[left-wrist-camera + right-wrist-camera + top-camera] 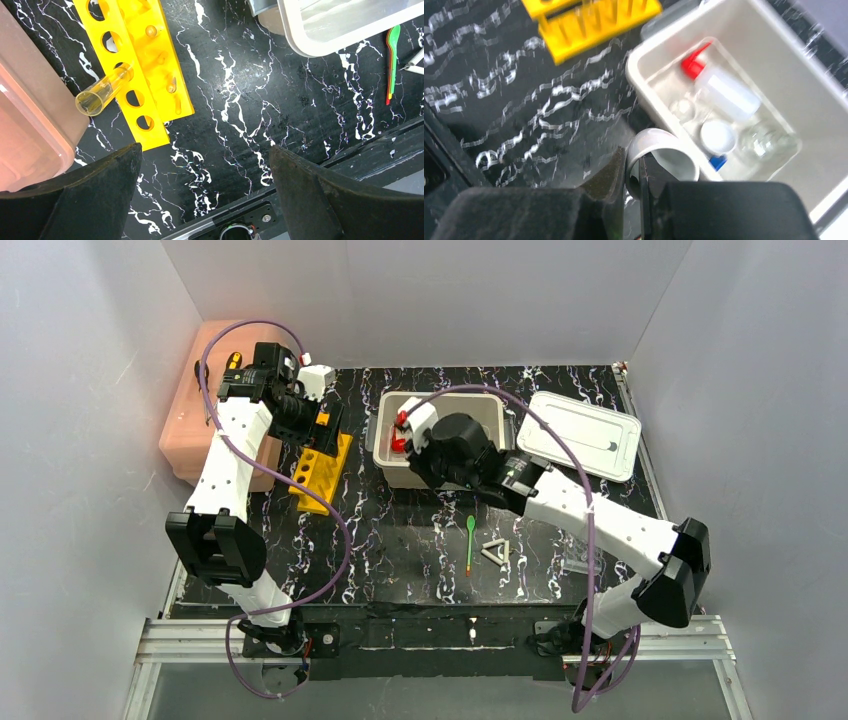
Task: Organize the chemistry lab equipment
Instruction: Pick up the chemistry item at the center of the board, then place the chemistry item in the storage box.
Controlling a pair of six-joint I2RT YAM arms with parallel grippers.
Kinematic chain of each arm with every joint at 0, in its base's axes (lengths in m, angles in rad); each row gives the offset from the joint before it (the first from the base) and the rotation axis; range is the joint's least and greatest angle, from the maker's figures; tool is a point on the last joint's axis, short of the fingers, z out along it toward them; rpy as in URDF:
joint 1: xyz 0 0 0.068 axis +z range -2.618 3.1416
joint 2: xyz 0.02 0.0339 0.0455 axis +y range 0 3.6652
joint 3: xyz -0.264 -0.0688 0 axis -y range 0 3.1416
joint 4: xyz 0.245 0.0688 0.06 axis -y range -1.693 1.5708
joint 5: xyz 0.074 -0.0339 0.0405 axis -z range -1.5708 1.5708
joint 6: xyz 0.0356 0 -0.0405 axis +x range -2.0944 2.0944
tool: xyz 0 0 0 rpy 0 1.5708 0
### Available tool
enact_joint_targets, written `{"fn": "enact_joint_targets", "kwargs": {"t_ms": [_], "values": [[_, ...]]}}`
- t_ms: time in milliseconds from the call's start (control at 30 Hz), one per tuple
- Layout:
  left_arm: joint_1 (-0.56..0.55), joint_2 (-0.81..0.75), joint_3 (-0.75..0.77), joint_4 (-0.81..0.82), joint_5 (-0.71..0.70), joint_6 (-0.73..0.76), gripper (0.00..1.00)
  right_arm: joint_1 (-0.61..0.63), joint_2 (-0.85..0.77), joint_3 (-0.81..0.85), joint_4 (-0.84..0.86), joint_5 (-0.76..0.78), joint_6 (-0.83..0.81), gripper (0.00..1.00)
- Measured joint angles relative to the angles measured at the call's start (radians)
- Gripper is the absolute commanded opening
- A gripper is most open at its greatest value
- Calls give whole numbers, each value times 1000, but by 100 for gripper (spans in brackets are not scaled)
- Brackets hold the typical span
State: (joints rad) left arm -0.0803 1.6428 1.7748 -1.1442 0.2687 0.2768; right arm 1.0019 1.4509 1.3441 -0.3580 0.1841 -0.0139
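Heads up, your right wrist view is smeared all over. The glass pieces [769, 140] in the white bin [774, 45] are just see-through blobs, and you can't tell what the blue bit [718, 162] is. The white bowl [671, 157] has its lower part tucked behind the right gripper [631, 166]. From the top camera, that gripper is buried under its own wrist, and the right arm [560, 505] covers part of the bin. In your left wrist view, the yellow rack [150, 65] runs off the top edge, the pink box [30, 115] runs off the left, and the white triangle [416, 61] gets clipped on the right.
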Motion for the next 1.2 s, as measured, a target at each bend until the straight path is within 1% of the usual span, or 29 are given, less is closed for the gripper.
{"fn": "enact_joint_targets", "kwargs": {"t_ms": [133, 300, 433, 567, 667, 800, 1200], "values": [[0, 0, -2, 1, 9, -5, 99, -15, 32, 156, -21, 26, -23, 1], [0, -5, -14, 6, 11, -12, 99, -88, 191, 309, -36, 29, -23, 1], [0, -5, -22, 7, 15, -19, 99, -147, 343, 349, -58, 22, -13, 1], [0, -5, -26, 7, 19, -31, 99, -198, 444, 351, -77, 1, 4, 1], [0, -5, -27, 9, 27, -42, 99, -229, 493, 372, -90, -18, 19, 1], [0, -9, -41, 18, 34, -54, 99, -261, 566, 453, -92, -34, 38, 1], [0, -37, -88, 38, 30, -64, 99, -277, 721, 543, -63, -84, 79, 1]]}}
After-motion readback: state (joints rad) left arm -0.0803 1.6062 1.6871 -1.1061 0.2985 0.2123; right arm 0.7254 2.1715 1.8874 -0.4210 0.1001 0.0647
